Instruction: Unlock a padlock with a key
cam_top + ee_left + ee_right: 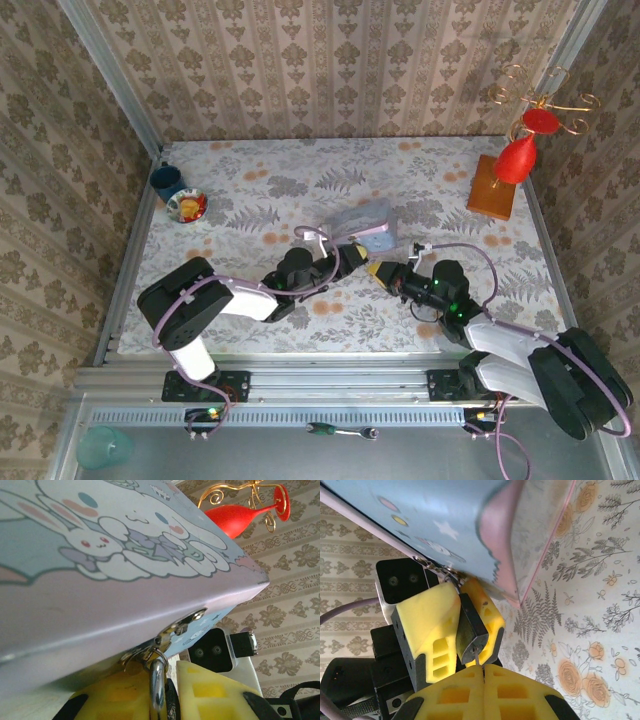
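The floral-cloth table (240, 180) is taking up most of the overhead view. The pastel tin (365, 218) with the cartoon bunny is sitting just right of that frame's middle. Both arms are reaching in from the bottom corners and meeting right at the tin's lower edge.

The left gripper (165, 700) is clamping the padlock (470, 630) — in the right wrist view its yellow fingers (427, 620) are pressing on either side of the dark body. The right gripper (484, 680) is sitting at the bottom of that same frame with its fingers pinched tight together.

The padlock itself is hanging dead centre in the right wrist view, just under the tin. In the left wrist view its shackle (157, 685) is showing at bottom centre, looping through the tin's little metal hasp (172, 630).

Smallest bit: a thin sliver of key (477, 657) is poking out of the right fingertips and touching the padlock's underside — can't tell how far in it's going.
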You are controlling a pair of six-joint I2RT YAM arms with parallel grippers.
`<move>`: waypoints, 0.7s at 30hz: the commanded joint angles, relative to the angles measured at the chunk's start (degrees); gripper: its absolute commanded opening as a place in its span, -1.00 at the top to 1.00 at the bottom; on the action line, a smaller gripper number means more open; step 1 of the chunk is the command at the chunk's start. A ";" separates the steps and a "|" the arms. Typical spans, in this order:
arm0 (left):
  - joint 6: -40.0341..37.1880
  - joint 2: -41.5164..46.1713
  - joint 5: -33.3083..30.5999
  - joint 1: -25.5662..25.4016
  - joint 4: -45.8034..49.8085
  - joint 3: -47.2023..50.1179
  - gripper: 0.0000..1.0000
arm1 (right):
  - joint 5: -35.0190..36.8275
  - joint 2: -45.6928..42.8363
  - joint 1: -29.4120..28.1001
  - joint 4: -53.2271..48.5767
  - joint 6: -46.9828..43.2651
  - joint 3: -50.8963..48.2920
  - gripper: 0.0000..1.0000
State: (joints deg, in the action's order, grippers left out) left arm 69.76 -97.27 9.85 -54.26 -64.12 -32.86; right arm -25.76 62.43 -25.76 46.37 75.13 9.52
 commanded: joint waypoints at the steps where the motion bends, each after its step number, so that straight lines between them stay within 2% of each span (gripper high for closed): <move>1: -0.76 3.17 5.69 0.82 -7.23 0.44 1.00 | 7.62 -0.50 -1.11 0.59 -3.72 0.31 1.00; 8: -1.00 3.53 2.04 3.63 -6.17 0.79 1.00 | 9.49 4.25 -6.75 5.43 -3.18 -0.31 1.00; 14: 1.01 3.02 -1.27 4.58 -8.91 1.58 1.00 | 13.44 9.05 -10.81 10.42 -1.34 -0.19 1.00; 21: 3.17 5.09 -2.95 4.59 -9.01 1.43 1.00 | 14.84 13.44 -10.17 16.77 1.84 -0.66 1.00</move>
State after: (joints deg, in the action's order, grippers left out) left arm 72.79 -96.62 10.44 -50.52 -63.72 -30.24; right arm -12.14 74.54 -35.90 59.94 75.53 9.52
